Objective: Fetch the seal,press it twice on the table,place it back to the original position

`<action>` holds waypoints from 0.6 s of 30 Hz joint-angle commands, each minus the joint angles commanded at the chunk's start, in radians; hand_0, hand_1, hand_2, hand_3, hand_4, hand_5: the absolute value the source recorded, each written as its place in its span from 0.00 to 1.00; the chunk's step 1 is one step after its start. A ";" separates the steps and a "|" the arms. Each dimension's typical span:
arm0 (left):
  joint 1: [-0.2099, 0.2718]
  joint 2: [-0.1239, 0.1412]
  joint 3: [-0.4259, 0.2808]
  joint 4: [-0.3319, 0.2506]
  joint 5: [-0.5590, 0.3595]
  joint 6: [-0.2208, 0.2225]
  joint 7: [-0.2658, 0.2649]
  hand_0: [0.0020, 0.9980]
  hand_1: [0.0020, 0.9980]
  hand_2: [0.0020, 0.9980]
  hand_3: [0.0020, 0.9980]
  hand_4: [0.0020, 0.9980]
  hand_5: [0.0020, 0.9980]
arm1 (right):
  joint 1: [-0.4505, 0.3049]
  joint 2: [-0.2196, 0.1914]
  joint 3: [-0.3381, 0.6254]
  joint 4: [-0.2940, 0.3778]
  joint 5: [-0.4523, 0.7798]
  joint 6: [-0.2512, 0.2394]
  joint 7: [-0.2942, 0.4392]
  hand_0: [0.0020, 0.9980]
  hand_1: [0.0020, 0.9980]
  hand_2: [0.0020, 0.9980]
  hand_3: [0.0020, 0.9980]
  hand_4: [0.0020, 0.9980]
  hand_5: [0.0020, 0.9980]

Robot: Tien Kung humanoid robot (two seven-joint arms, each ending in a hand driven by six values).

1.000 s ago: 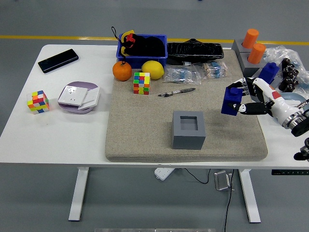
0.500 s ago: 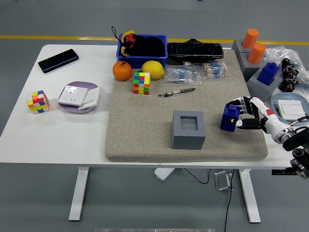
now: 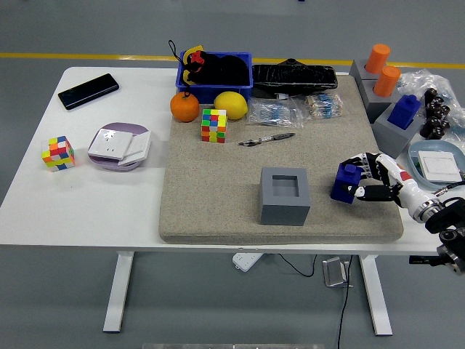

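the seal [image 3: 344, 182] is a dark blue plastic block, squarish in the body with a smaller square knob stepped up on top, its faces smooth and matte. it stands on the grey felt mat [image 3: 218, 211] near the mat's right edge, just right of the grey box [image 3: 285, 195], and it is down against the fabric. the right hand [image 3: 370, 183] reaches in from the lower right, black and white fingers [image 3: 361, 191] wrapped around the seal's right side, gripping it; a red patch shows on the wrist.

the grey box is a matte cube with a square recess sunk into its top. the mat is a thick, fuzzy rectangular pad with rounded corners, covering most of the right half of the white table [image 3: 87, 196], whose surface is smooth and hard.

at the mat's far edge lie a pen [image 3: 266, 138], a multicoloured puzzle cube [image 3: 213, 125], a round orange [image 3: 184, 107] and a yellow lemon [image 3: 230, 105]. beyond the mat's right side, another blue seal [image 3: 404, 111] sits on a grey holder [image 3: 392, 132].
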 joint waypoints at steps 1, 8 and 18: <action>0.000 0.000 0.001 0.000 -0.001 0.000 0.000 0.75 0.70 0.69 0.75 0.69 0.31 | 0.001 -0.003 0.004 0.018 -0.003 -0.001 0.000 0.57 0.43 0.45 0.52 0.72 0.00; -0.001 0.001 -0.002 -0.001 0.002 0.000 0.000 0.75 0.70 0.69 0.75 0.69 0.31 | 0.009 -0.031 0.043 0.165 -0.029 -0.004 -0.007 0.57 0.43 0.45 0.52 0.72 0.00; -0.001 0.002 0.005 0.001 -0.003 0.000 0.001 0.75 0.70 0.69 0.75 0.69 0.31 | -0.005 -0.059 0.053 0.394 -0.038 0.010 -0.034 0.57 0.43 0.45 0.52 0.71 0.00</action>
